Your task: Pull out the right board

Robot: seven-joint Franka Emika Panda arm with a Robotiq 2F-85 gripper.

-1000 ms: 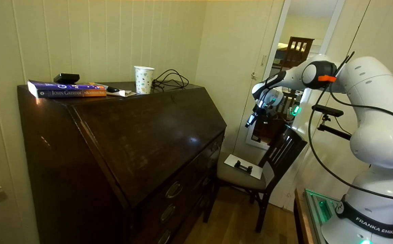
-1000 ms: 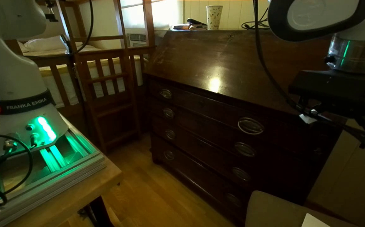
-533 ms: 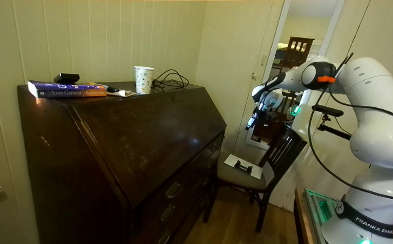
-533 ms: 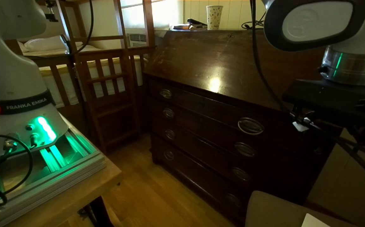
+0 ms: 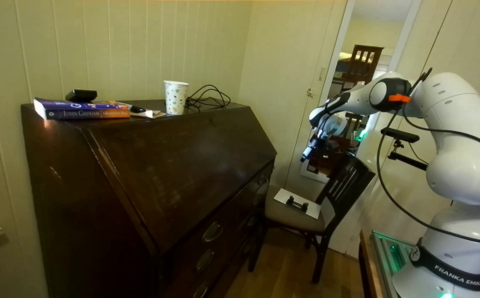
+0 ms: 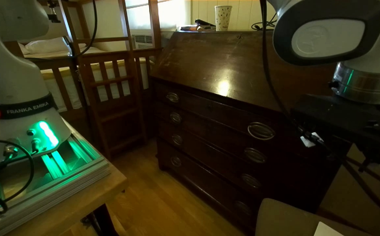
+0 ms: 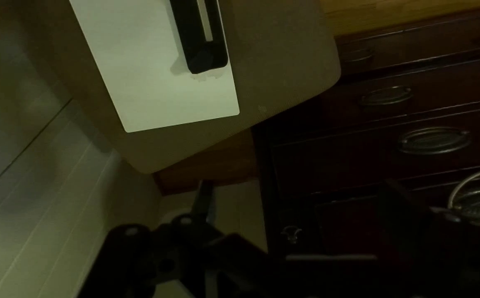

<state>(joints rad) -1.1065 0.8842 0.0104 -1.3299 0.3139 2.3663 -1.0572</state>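
The right board (image 7: 293,231) shows in the wrist view as a dark, narrow end face with a small metal pull, at the desk's edge beside the top drawer front. It looks flush with the desk, though it is very dark. In both exterior views I cannot make it out. My gripper (image 7: 297,186) is open and empty in the wrist view, with one finger on each side of the board's end face and apart from it. In an exterior view the gripper (image 5: 305,156) hangs in the air beyond the desk's far end, above the chair.
The dark desk (image 5: 182,174) has a slanted lid and oval drawer pulls (image 6: 261,130). A chair (image 5: 293,219) stands close by, holding a white plate (image 7: 173,99) with a black handle. A cup (image 5: 176,97), a book (image 5: 86,111) and cables (image 5: 208,98) lie on top.
The wrist and gripper have moved down a little, and leftward in an exterior view. The desk, its drawers and the chair have not moved.
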